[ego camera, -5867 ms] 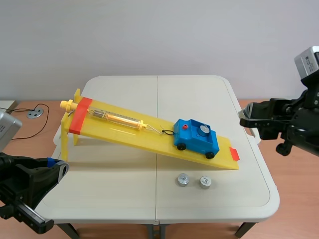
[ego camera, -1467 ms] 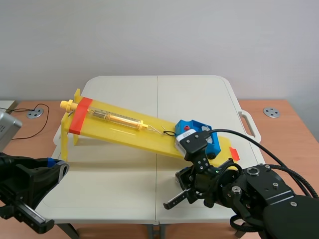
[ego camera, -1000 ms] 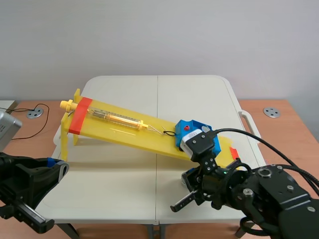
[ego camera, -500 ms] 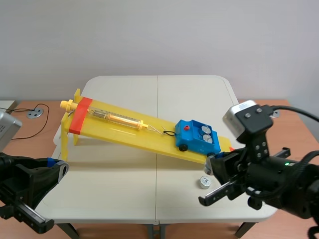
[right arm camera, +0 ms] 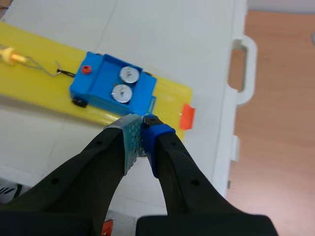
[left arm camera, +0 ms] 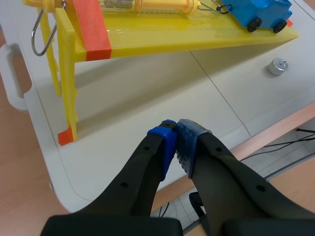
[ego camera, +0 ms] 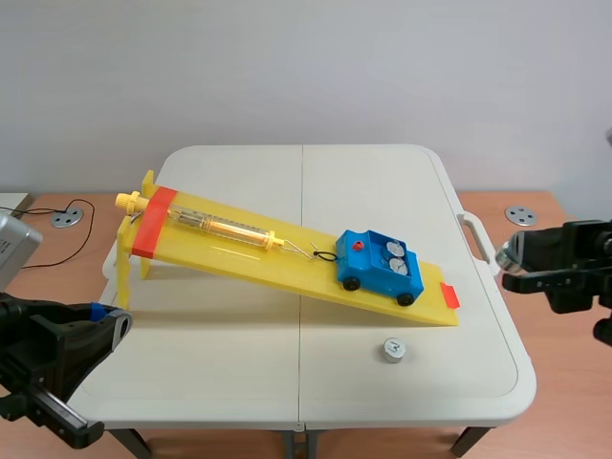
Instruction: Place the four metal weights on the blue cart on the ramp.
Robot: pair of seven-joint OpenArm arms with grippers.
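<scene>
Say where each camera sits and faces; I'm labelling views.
Scene view: between the arms, facing the ramp across the table; left arm, right arm flank it.
Left wrist view: past shut left gripper toward the ramp's raised end.
Right wrist view: down past shut right gripper onto the blue cart.
All show the blue cart.

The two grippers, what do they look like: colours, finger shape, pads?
Both are black, with two thick, smooth fingers. The left gripper has a dotted blue pad on one tip and a plain blue cap on the other. The right gripper has a dotted grey-green pad and a blue cap.
</scene>
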